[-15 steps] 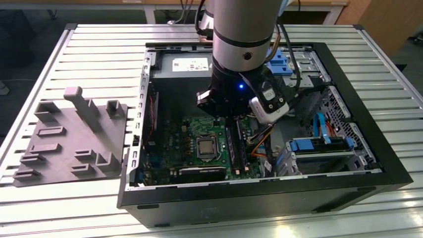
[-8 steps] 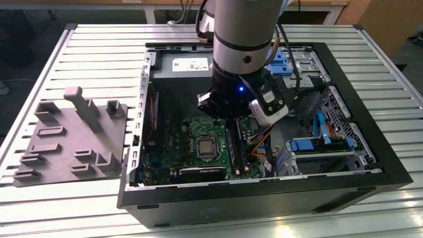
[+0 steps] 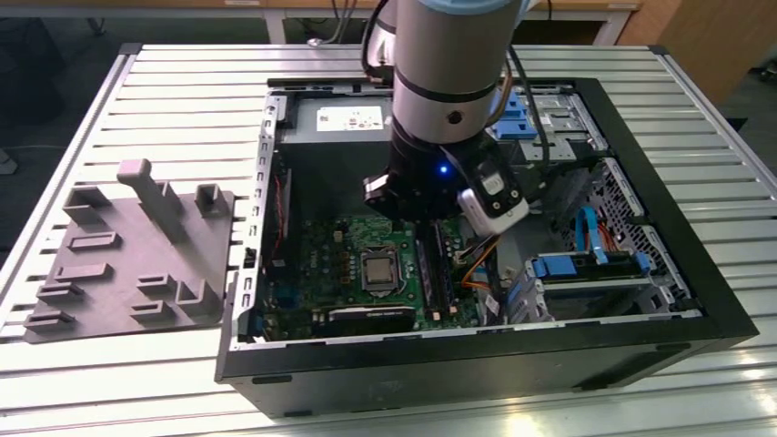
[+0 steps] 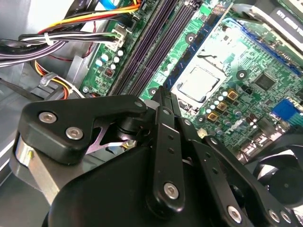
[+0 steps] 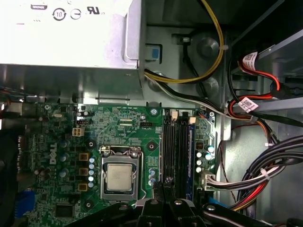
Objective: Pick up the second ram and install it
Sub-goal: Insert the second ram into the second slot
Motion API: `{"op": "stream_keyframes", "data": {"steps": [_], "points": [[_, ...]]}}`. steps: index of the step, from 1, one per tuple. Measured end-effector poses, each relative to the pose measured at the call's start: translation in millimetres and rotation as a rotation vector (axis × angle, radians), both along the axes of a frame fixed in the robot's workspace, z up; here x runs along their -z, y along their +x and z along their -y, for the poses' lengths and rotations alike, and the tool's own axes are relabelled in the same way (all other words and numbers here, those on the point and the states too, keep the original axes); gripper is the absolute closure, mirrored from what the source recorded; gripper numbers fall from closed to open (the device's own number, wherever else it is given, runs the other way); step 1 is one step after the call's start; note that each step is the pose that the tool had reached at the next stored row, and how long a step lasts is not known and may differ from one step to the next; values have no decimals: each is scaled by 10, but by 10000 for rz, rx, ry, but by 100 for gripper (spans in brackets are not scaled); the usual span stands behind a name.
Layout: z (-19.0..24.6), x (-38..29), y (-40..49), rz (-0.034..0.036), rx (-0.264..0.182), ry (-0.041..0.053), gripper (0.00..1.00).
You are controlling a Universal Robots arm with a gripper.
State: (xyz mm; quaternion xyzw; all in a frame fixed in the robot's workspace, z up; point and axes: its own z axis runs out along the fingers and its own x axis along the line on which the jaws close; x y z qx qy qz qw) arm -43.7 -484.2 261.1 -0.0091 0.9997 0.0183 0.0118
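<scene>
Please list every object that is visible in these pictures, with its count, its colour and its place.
computer case: one, black, open, on the slatted table
slatted table: one, silver, under everything
holder tray: one, grey, on the table, at the exterior view's left of the case
motherboard: one, green, inside the case
processor: one, silver, in its socket on the motherboard
memory slots: a row, black, beside the processor
power supply: one, silver, inside the case
cables: several, red, yellow, black, beside the motherboard
gripper: one, black, over the memory slots

A ribbed silver metal worktop (image 3: 146, 91) under bright light, with wooden furniture (image 3: 692, 36) along the far side
</scene>
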Motion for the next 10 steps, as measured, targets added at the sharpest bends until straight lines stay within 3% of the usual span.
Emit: {"op": "stream_keyframes", "data": {"steps": [10], "points": [[0, 62, 50, 0, 0, 0, 88]]}}
